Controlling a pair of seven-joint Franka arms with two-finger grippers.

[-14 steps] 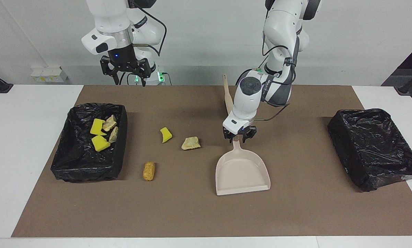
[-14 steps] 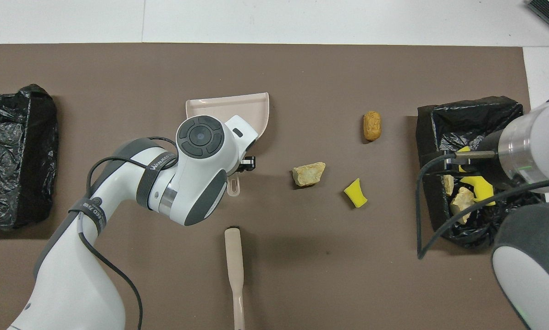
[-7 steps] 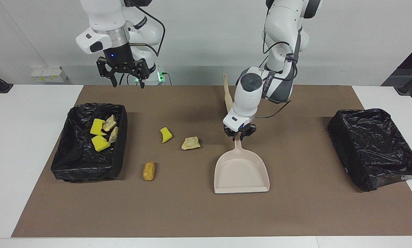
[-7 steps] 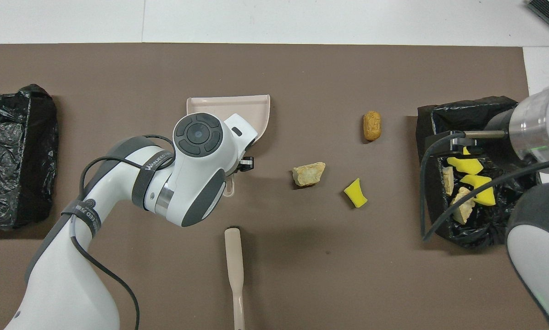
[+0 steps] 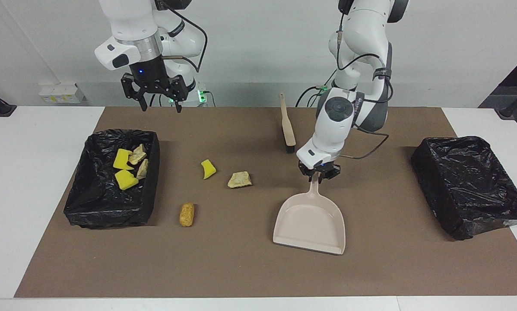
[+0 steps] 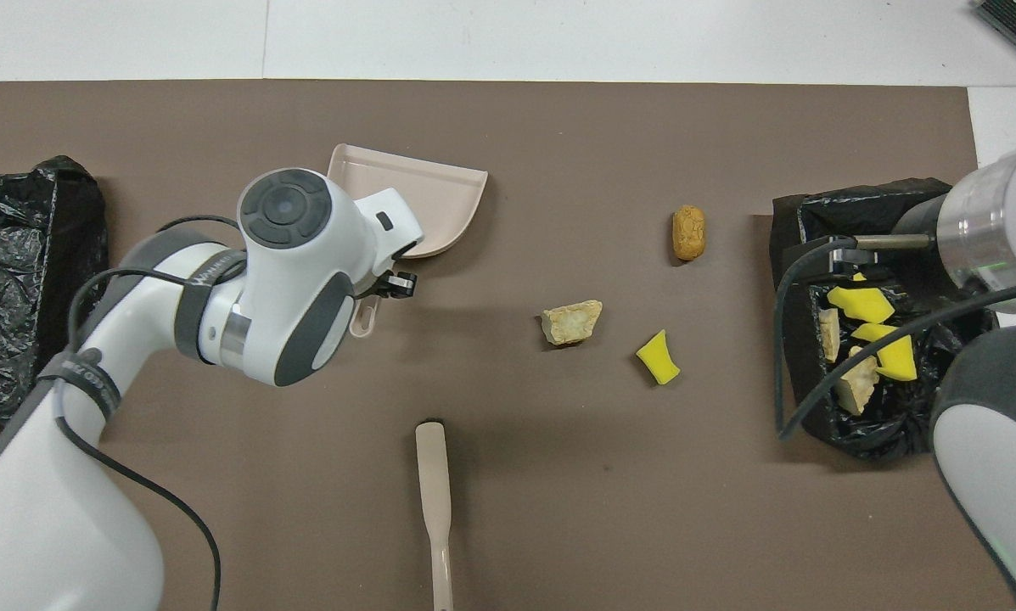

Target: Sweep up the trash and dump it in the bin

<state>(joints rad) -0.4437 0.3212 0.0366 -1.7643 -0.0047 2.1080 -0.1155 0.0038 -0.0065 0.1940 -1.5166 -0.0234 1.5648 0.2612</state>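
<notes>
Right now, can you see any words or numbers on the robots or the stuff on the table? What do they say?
Strap on the left arm: white lettering, too blurred to read.
Band on the left arm near its wrist: a printed word, too small to read.
Dustpan, brush, bins and trash: no writing shows.

Robot lab: mounted arms (image 5: 353, 65), bare wall (image 5: 258, 43).

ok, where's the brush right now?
The beige flat brush lies untouched on the brown mat, nearer the robots than the beige plastic dustpan.
</notes>
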